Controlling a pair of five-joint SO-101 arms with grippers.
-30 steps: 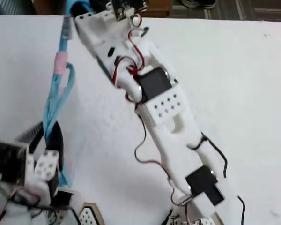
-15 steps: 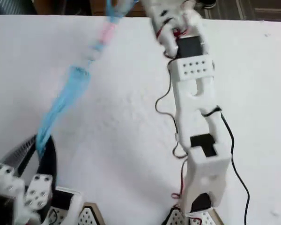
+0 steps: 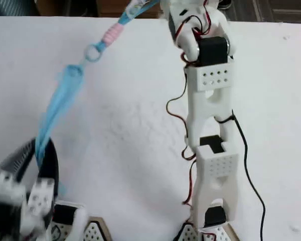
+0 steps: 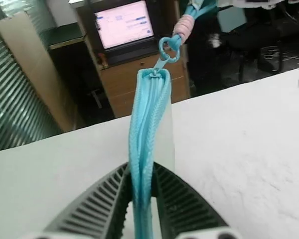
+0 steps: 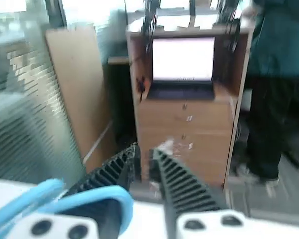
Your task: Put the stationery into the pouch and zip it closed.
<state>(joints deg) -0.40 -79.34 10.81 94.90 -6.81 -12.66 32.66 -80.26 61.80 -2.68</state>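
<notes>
White table [image 3: 115, 125] is the biggest thing, with two white arms at its near edge. The right arm [image 3: 210, 100] stretches straight out to the far edge. The left arm [image 3: 20, 201] sits low in the near left corner. A thin blue pouch [image 3: 60, 95] runs in a tight line from near left to the far middle. The left pincer [image 4: 139, 167] is squeezed shut on the near end of the pouch, one dark ribbed jaw on each side. At the pouch's far end hangs a small blue ring [image 3: 93, 50], then a pink bead [image 3: 113, 34], then a blue strap [image 3: 130, 15] that goes up to the right arm's far end. The right pincer [image 5: 145, 152] has its jaws almost together, with a thin gap. The strap curls by one jaw. I cannot tell if it is pinched.
</notes>
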